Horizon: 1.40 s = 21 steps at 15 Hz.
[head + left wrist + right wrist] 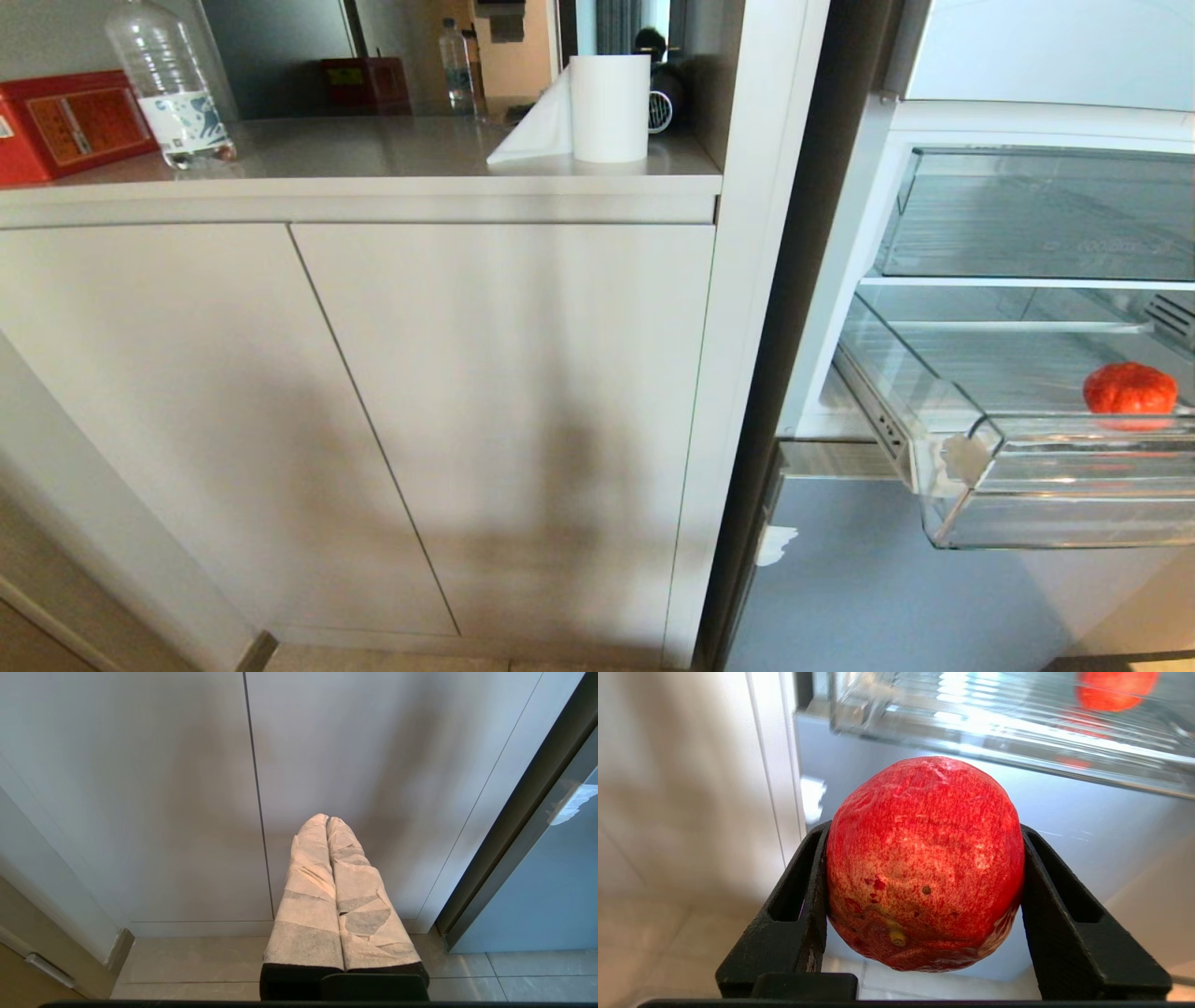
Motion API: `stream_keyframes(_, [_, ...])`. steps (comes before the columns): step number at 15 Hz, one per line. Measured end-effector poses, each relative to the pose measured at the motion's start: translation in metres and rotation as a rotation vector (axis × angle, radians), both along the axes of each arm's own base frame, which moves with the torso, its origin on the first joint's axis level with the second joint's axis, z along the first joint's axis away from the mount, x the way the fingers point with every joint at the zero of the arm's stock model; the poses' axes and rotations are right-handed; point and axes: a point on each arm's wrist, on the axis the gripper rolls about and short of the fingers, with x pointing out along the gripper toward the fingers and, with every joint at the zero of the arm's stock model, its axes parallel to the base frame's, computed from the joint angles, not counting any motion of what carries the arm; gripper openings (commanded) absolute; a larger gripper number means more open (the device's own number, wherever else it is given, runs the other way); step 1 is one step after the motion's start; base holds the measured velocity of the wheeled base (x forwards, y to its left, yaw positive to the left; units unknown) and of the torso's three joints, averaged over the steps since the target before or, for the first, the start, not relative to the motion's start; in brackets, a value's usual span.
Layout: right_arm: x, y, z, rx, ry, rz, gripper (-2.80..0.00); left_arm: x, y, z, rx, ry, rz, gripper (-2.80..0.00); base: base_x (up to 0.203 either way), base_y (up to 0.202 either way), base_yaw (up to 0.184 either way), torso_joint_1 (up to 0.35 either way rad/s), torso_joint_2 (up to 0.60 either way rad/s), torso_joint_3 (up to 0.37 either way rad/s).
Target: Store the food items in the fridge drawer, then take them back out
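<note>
Holding a round, mottled red fruit with a dimpled, leathery skin point(924, 863) between the two black fingers of my right gripper point(924, 896), I have it clamped across its widest part, below the front of the wide clear plastic fridge drawer point(1055, 495). A second food item, a small ribbed red-orange fruit point(1130, 388), sits inside that drawer near its front lip. I judge the held fruit firm and fairly light, its rough skin giving decent friction, but its curve means it could roll or squirt out if the squeeze slackens or sits off the middle. The ribbed one looks softer; I would take it across its sides, not by its top, and press gently. My left gripper point(327, 826), fingers wrapped in pale tape and pressed together, hangs idle before the grey cabinet doors point(373, 392).
</note>
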Motion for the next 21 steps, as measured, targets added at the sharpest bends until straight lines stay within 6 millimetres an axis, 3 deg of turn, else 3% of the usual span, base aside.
stream_keyframes(5, [-0.0017, -0.0001, -0.0011, 0.029, -0.02, -0.005, -2.8, 0.0, 0.0, 0.0, 0.0, 0.0, -0.001, -2.8, -0.003, 0.002, -0.045, 0.0, 0.0, 0.0])
stream_keyframes(21, [-0.0018, -0.0003, -0.001, 0.07, -0.021, -0.018, -2.8, 0.0, 0.0, 0.0, 0.0, 0.0, 0.0, -2.8, -0.001, 0.007, -0.174, 0.001, 0.0, 0.004])
